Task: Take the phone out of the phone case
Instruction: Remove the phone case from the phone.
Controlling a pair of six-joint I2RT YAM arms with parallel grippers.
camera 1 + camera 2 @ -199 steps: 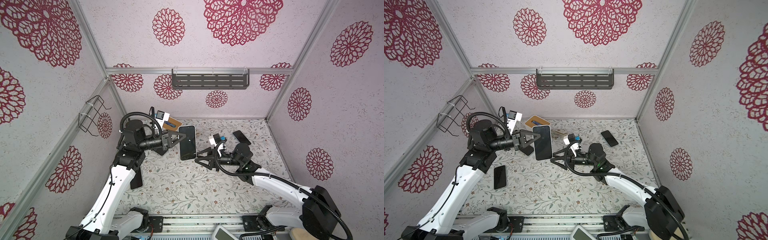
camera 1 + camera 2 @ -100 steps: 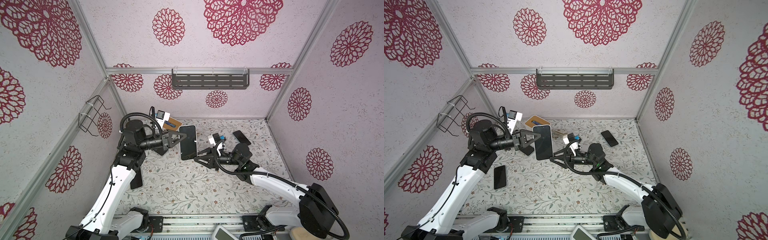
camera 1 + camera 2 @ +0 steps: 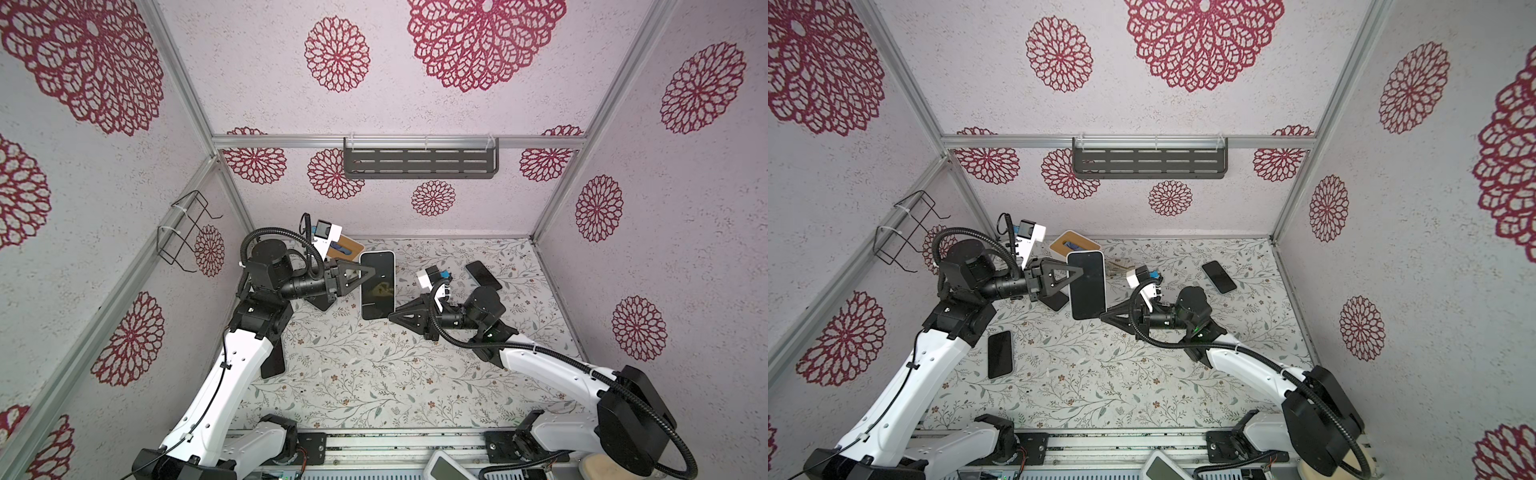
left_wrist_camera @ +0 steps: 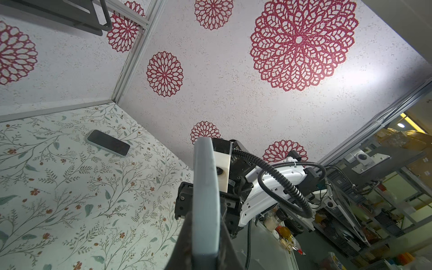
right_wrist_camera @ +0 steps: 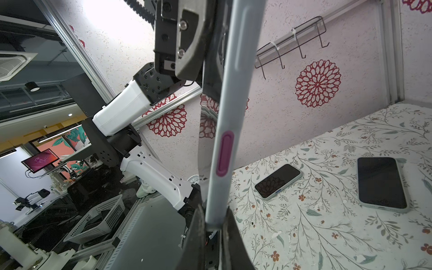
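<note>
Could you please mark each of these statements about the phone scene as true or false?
1. The left gripper holds the cased phone up off the table. True.
2. The right gripper hangs well clear of the cased phone. False: it is closed on the phone's lower corner.
3. The phone is already out of its case. False: the pale case wraps it, pink side button showing.
4. A second phone lies flat on the table near the back right corner. True.
</note>
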